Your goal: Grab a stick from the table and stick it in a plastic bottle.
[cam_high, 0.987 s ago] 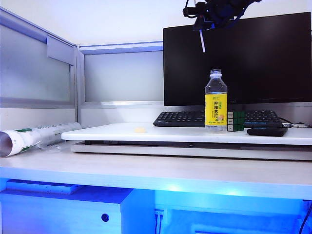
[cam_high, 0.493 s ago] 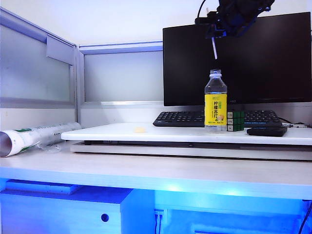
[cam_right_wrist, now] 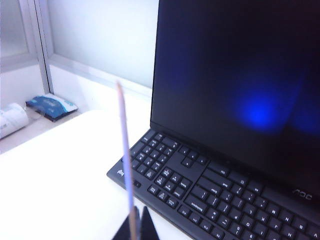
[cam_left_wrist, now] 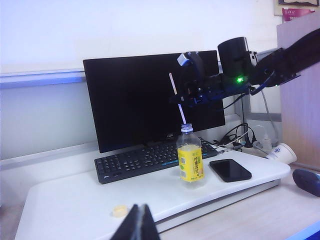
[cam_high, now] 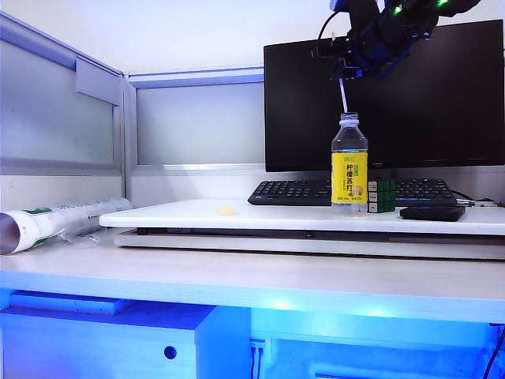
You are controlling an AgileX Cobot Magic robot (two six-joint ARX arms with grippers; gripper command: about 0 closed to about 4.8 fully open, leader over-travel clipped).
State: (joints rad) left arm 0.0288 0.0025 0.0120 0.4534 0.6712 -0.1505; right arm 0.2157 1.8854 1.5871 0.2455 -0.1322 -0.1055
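The clear plastic bottle (cam_high: 349, 162) with a yellow label stands upright and uncapped on the raised white board of the table (cam_high: 237, 215), in front of the keyboard. High above it, my right gripper (cam_high: 347, 69) is shut on the thin pale stick (cam_high: 344, 95), which hangs slightly tilted. Its lower tip is right at the bottle's mouth. In the left wrist view the stick (cam_left_wrist: 177, 97) slants down to the bottle (cam_left_wrist: 190, 160). From the right wrist the stick (cam_right_wrist: 125, 160) rises from between the shut fingers of the right gripper (cam_right_wrist: 136, 216). My left gripper (cam_left_wrist: 140, 214) is shut and empty, well away from the bottle.
A black monitor (cam_high: 387, 95) and keyboard (cam_high: 300, 191) stand behind the bottle. A puzzle cube (cam_high: 382, 195) and a black phone (cam_high: 432, 212) lie just right of it. A small yellowish lump (cam_high: 226, 210) sits on the board, and a white rolled tube (cam_high: 47, 221) lies at far left.
My right gripper has moved right and down with the stick, from up and left of the bottle to directly above it. The stick's tip now meets the bottle's mouth.
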